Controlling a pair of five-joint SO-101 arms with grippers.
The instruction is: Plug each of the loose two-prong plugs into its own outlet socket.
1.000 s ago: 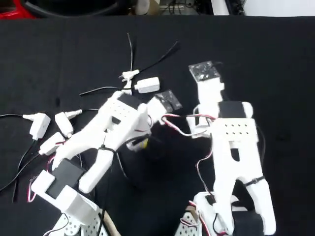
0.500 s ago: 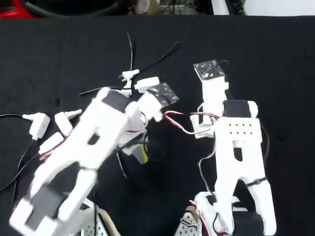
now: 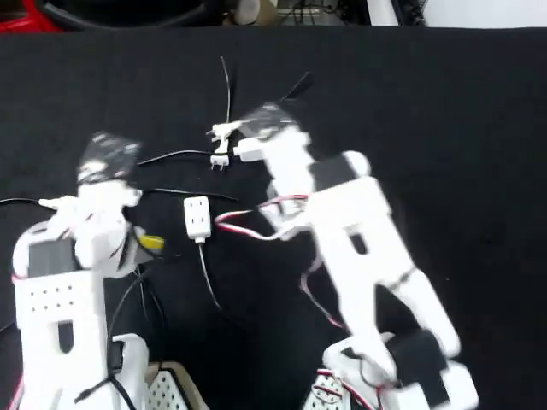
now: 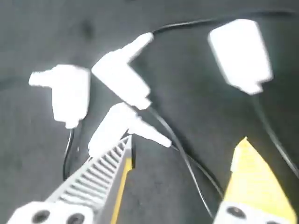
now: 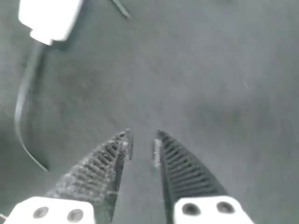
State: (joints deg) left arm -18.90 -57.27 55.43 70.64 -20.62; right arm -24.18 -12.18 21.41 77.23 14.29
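Seen from above, a white two-hole socket [image 3: 197, 218] lies mid-table on its black cable. Behind it rest a small white plug [image 3: 224, 134] and a white block [image 3: 249, 149]. My right gripper [image 3: 265, 120] hovers to the right of the socket. In the right wrist view the right gripper [image 5: 142, 141] is open by a narrow gap with nothing in it, and a white corded piece [image 5: 48, 16] lies ahead. My left gripper [image 3: 107, 160] is at the left. In its wrist view the left gripper [image 4: 186, 142] stands wide open over three white plugs [image 4: 122, 77], with a socket block [image 4: 240, 53] off to one side.
Thin black cables [image 3: 229, 85] trail over the black table [image 3: 461, 128] around the plugs. The table's far right side is bare cloth. Both arms' white bases stand at the near edge. Red and dark items sit beyond the back edge.
The left arm swung from the table's middle out to the left plug cluster, uncovering the white socket block. The right arm swung leftward toward that socket.
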